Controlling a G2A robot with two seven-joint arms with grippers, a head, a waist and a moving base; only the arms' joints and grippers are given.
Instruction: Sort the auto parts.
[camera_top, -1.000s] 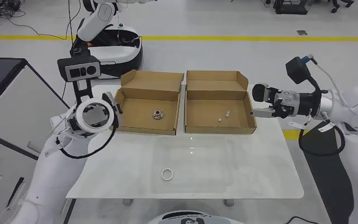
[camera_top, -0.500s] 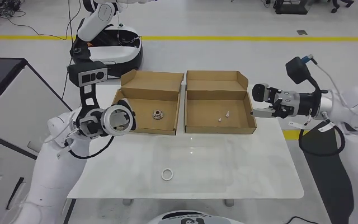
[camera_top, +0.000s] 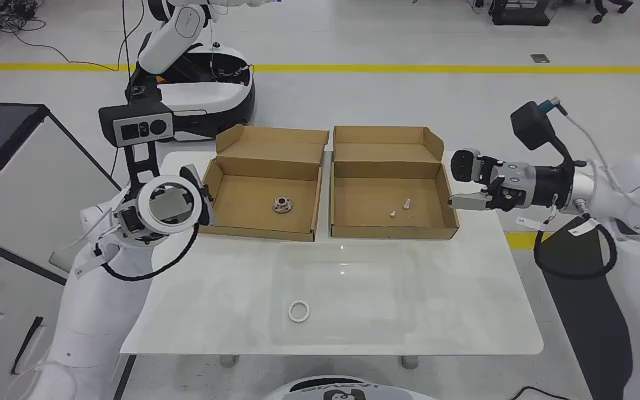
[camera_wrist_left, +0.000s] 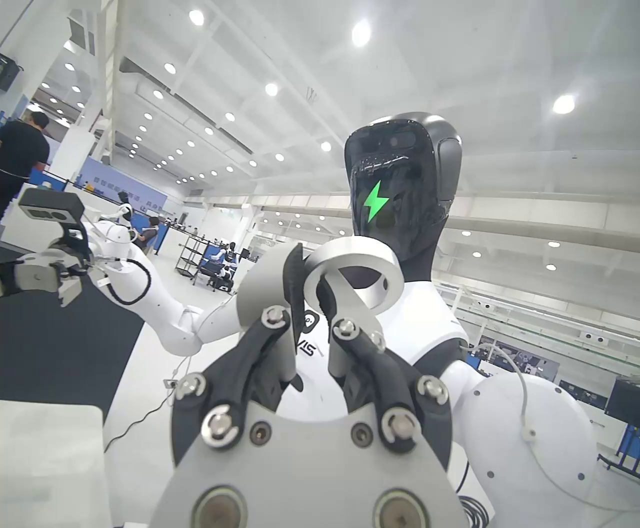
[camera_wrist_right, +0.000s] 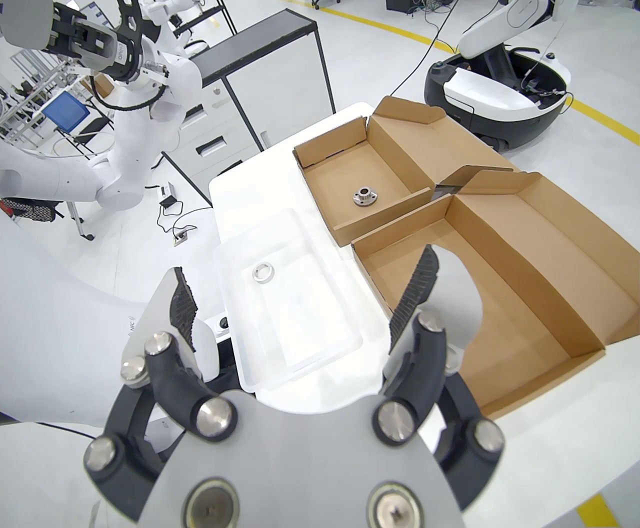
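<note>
A metal ring (camera_wrist_left: 350, 248) is sitting pinched in the left tool (camera_wrist_left: 310, 280), which is pointing upward off the table's (camera_top: 470, 300) left edge, just beside the left box (camera_top: 245, 200). The right tool (camera_wrist_right: 304, 270) is hovering spread open, pointing left, past the right box's (camera_top: 360, 205) right side.

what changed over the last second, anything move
The left gripper, shut on the large metal ring, swung in toward the left cardboard box, then drew back to the table's left edge. The right gripper stayed open beside the right box. The small ring, flanged hub and small fasteners did not move.
</note>
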